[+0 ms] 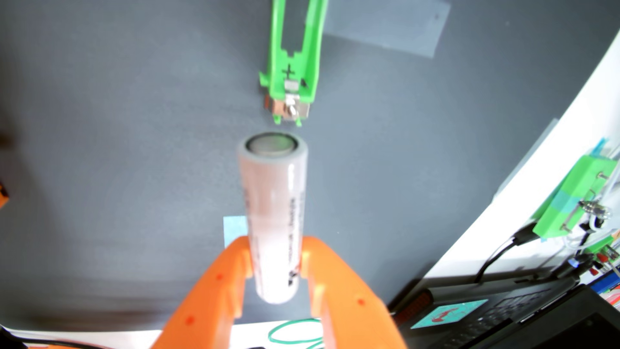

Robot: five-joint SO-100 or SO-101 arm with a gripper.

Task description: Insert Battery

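orange gripper: entering at 6 o'clock, pinching white battery by its lower half. battery: pointing to 12 o'clock, tip just short of green holder on grey mat. laptop: 4 o'clock.

A bright orange tool with small darker orange dots on its fingers grips a white battery printed with a thin line of black text along one side; its far end is a dull silver-grey disc. Beyond the battery tip lies a vivid green battery holder with a black plus sign and a shiny silver metal contact. The desk beneath is matte slate grey. A pale blue square of tape sits just left of the tool's fingertips. A thin green wire loop shows between the fingers, on white.
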